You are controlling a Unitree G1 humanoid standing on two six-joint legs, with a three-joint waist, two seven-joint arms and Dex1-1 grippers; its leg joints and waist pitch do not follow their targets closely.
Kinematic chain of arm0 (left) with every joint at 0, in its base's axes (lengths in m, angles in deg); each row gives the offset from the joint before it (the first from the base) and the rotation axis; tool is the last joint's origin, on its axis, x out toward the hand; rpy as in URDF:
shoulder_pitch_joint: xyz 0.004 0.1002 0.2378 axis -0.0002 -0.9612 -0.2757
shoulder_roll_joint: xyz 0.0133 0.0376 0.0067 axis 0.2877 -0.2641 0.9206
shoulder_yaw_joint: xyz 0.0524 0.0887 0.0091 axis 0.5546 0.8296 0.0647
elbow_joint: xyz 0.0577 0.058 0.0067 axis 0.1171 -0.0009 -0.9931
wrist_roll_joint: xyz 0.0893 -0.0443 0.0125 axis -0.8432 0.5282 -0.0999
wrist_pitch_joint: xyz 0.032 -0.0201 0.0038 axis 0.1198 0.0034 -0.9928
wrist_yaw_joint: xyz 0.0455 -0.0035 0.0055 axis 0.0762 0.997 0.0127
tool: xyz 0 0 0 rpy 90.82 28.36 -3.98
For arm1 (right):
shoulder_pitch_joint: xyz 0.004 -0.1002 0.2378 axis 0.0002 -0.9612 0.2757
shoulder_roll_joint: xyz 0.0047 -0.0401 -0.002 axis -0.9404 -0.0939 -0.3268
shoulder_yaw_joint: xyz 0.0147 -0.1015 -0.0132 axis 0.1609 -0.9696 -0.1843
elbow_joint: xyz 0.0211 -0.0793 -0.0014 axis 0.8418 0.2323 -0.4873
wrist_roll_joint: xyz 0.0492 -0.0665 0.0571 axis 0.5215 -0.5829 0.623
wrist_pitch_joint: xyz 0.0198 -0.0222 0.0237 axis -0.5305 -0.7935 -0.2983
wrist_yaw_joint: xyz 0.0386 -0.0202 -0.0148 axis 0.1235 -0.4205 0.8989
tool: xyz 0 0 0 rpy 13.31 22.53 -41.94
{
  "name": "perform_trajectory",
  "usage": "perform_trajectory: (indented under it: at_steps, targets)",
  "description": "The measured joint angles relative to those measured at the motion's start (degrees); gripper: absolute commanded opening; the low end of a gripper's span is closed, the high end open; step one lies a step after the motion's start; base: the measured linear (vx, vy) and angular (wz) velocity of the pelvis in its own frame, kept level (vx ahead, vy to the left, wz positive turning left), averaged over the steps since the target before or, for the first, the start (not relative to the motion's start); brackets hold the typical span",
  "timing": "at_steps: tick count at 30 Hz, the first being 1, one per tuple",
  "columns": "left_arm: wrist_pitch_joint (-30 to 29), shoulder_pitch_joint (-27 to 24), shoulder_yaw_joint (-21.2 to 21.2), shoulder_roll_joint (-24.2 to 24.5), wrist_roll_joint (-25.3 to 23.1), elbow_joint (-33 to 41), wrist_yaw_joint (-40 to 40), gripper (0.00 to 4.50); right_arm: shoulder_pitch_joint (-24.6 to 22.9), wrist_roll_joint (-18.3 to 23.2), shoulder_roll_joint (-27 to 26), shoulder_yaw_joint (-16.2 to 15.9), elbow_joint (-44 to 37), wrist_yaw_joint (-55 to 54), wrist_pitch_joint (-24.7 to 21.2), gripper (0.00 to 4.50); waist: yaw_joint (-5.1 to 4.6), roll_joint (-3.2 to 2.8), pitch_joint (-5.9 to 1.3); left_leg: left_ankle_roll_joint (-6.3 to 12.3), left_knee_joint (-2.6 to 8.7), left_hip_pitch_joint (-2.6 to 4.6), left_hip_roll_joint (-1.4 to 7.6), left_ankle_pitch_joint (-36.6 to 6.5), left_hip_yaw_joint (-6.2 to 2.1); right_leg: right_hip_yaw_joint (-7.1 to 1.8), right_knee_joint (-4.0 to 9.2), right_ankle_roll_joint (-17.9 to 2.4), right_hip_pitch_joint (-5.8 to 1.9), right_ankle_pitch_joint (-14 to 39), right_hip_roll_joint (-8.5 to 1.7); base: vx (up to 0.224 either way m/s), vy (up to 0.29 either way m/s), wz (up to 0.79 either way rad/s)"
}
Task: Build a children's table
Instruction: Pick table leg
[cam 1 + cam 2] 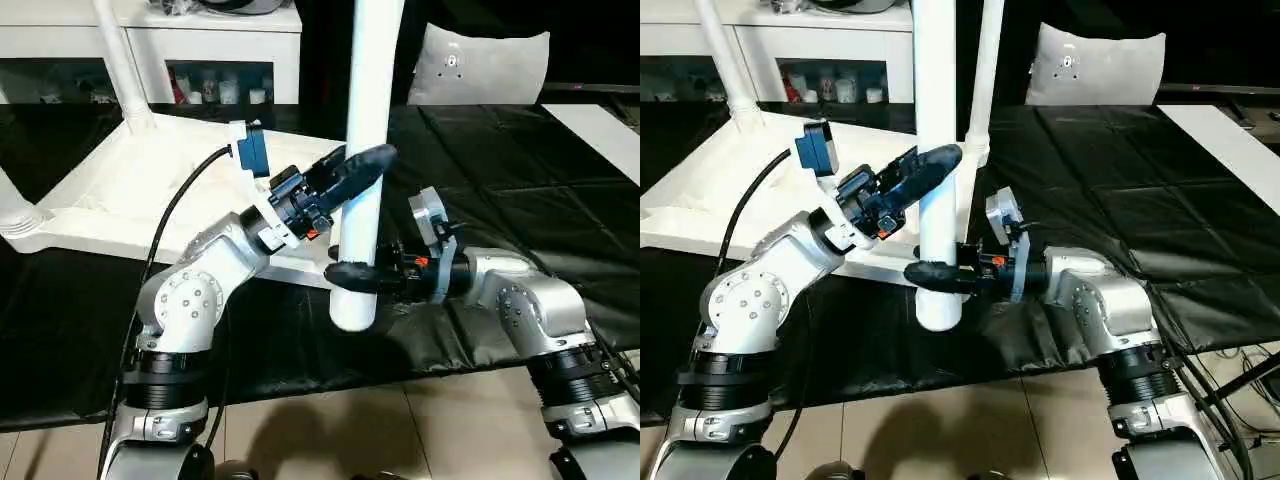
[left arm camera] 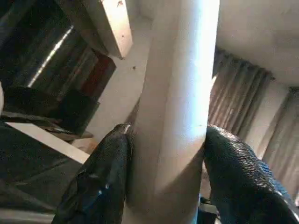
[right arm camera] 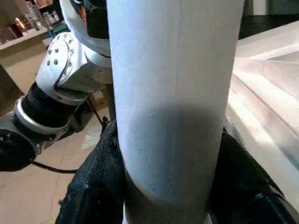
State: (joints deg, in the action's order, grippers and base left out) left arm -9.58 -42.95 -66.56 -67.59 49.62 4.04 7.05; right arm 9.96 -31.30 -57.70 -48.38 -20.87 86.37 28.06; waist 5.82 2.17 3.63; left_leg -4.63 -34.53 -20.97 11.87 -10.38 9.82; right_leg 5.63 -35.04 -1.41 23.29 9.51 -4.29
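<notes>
White leg (image 1: 362,160), top cut off, gripped by left claw (image 1: 352,172) and right claw (image 1: 352,276).

— How many legs (image 1: 368,120) do we see?
— We count four: one upright in front, three standing on the one table top (image 1: 130,190).
— And grippers?
— Two, a left gripper (image 1: 352,172) and a right gripper (image 1: 352,275).

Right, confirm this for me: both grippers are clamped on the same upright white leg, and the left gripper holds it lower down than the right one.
Not quite. Both grippers do hold the same upright leg, but the left gripper grips it higher up, and the right gripper is the lower one, near the leg's bottom end. The left eye view shows this.
</notes>
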Motion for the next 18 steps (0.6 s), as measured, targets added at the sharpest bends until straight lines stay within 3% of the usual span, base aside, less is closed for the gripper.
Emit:
perform_trajectory:
  at_steps: [5,18]
  targets:
    - [-0.41,0.01,-0.40,0.32,0.41,-0.25,-0.09,1.95,0.00,0.44,0.10,-0.06,-0.02,0.78,-0.79,1.88,0.03,0.03,-0.01,0.00,0.00,0.00,0.00,0.00,0.00,0.00,0.01,-0.22,0.00,-0.13,0.00,0.000,0.000,0.00]
    - [0.07,0.73,-0.54,0.39,0.19,-0.69,-0.95,1.86,0.22,-0.09,-0.17,-0.18,0.00,-0.73,0.51,1.88,0.29,0.03,-0.01,0.00,0.00,0.00,0.00,0.00,0.00,0.00,0.01,0.00,0.00,0.00,0.00,0.000,0.000,0.00]
